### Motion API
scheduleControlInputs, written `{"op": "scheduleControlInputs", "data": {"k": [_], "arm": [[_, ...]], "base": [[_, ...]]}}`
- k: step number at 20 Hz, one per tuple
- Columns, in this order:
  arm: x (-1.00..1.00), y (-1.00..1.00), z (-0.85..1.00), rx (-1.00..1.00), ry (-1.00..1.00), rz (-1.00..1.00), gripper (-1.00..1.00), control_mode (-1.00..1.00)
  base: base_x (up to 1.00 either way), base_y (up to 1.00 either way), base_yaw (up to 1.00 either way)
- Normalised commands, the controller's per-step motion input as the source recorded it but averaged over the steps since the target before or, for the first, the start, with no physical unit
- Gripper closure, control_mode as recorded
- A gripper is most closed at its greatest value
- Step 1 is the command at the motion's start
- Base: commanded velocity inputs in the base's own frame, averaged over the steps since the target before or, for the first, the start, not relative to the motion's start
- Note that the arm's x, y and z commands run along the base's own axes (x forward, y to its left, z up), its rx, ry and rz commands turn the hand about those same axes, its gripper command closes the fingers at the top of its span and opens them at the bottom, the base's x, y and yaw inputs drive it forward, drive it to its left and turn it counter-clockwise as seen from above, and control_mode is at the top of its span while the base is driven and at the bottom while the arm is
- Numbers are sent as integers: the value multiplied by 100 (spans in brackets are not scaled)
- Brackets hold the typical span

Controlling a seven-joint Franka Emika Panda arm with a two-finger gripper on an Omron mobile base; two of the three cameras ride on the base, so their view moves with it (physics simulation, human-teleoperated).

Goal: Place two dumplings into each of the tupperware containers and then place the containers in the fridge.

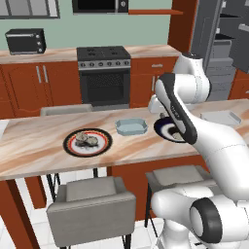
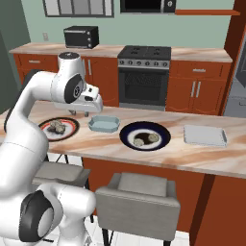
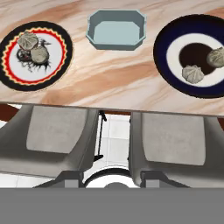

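Observation:
Two dumplings (image 3: 29, 40) lie on the round red-and-black-rimmed plate (image 3: 8, 65) at the counter's left. Two more dumplings (image 3: 192, 73) rest on the dark-blue plate (image 3: 164, 57) to the right. Between the plates stands the pale blue tupperware container (image 3: 116, 29), with nothing in it. The flatter pale grey tupperware container (image 2: 205, 135) sits further right, also bare inside. My gripper (image 3: 111, 178) hovers well above the counter's near edge, open, nothing between its fingertips (image 3: 68, 177). In the right base view the gripper (image 2: 89, 110) shows up and to the left of the blue container (image 2: 104, 124). The fridge (image 1: 223, 44) stands open at the far right.
Two grey stools (image 3: 57, 131) stand under the counter's near edge, below my hand. A black-fronted oven (image 1: 104, 82) and orange cabinets line the back wall, with a toaster oven (image 1: 25, 41) on the rear counter. My own arm hides part of the dark-blue plate (image 1: 163, 130) in the left base view.

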Motion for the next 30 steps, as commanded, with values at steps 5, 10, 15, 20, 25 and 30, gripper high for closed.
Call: {"op": "scheduleControlInputs", "data": {"k": [5, 10, 15, 20, 25, 30], "arm": [[-3, 0, 0, 0, 0, 0, -100, -100], [-4, 44, -35, 0, 0, 1, -100, -100], [23, 100, -31, -1, 0, 7, -100, -100], [39, 87, -22, 0, 0, 8, -100, -100], [26, 44, -38, 0, 5, 7, -100, -100], [44, 44, -56, 0, 1, 5, -100, -100]], "base": [[0, 0, 0], [0, 0, 0], [0, 0, 0], [0, 0, 0], [0, 0, 0], [0, 0, 0]]}}
